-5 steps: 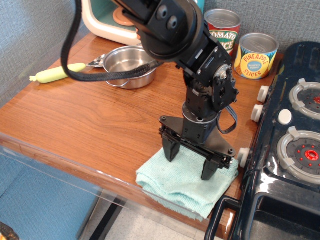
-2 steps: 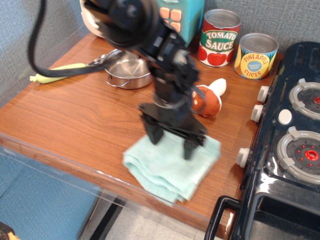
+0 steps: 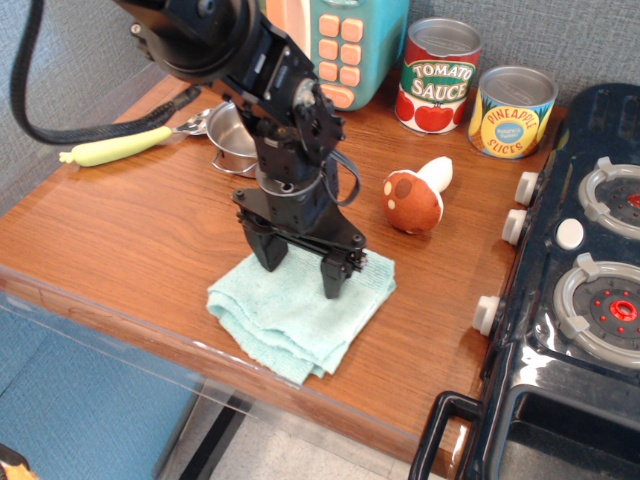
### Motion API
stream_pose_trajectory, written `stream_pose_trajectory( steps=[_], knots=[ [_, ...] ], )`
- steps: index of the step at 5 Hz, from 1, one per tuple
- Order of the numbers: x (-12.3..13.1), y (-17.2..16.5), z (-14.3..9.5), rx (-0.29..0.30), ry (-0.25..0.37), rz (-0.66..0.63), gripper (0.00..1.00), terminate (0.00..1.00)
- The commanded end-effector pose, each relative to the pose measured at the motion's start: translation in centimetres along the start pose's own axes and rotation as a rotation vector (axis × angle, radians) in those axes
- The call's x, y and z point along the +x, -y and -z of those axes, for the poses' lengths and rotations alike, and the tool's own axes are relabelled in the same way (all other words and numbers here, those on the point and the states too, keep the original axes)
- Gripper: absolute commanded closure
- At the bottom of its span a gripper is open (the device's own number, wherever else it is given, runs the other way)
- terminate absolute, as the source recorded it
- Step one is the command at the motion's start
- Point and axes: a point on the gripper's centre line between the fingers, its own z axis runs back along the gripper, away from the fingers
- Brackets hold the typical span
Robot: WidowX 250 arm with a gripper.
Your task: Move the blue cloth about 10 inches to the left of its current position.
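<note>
The blue cloth [image 3: 300, 315] is a pale aqua, folded terry square lying on the wooden table [image 3: 150, 240] near its front edge. My black gripper [image 3: 301, 270] points straight down onto the cloth's back part. Its two fingers [image 3: 269, 250] stand apart, and their tips press into the cloth with flat cloth showing between them. The cloth's front corner reaches close to the table's front edge.
A plush mushroom [image 3: 415, 198] lies to the right of the gripper. A steel pot [image 3: 232, 135] and a yellow-handled utensil [image 3: 115, 148] are behind on the left. Tomato sauce [image 3: 438, 75] and pineapple [image 3: 512, 110] cans stand at the back. A black toy stove [image 3: 580, 280] is on the right.
The gripper and the cloth under it have moved left together, away from the stove. The mushroom, hidden by the arm at first, now shows.
</note>
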Motion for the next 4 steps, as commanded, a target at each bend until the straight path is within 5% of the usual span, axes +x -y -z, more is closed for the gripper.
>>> stream_pose_trajectory(
  steps=[1, 2, 4],
  knots=[
    [3.3, -0.4, -4.7, 0.021, 0.093, -0.021, 0.0, 0.0],
    [4.4, -0.6, -8.0, 0.024, 0.132, -0.05, 0.0, 0.0],
    [4.1, -0.8, -9.2, 0.01, 0.121, -0.07, 0.0, 0.0]
  ],
)
